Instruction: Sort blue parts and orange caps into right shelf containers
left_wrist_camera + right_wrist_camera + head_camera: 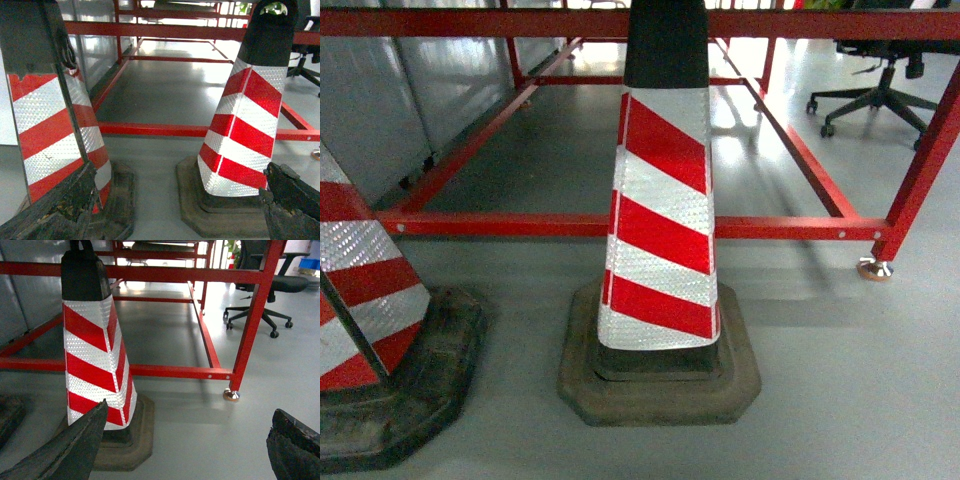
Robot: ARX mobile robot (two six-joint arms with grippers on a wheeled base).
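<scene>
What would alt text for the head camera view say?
A red-and-white striped traffic cone on a dark rubber base stands centred on grey floor, before a low red metal frame. A second striped cone sits at left, a black office chair far right.

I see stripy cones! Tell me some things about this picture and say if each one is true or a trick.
1. Two striped cones stand on the floor. True: the middle cone and the left cone, which is partly cut off in the head view.
2. The cones are blue and yellow. False: they are red and white with black tops and dark bases.
3. A red metal frame stands behind the cones. True.
4. The middle cone has tipped over. False: it stands upright on its base.
5. An office chair is at the far right. True.
6. The right gripper is holding an orange cap. False: its fingers are apart with nothing between them, and so are the left gripper fingers.
</scene>
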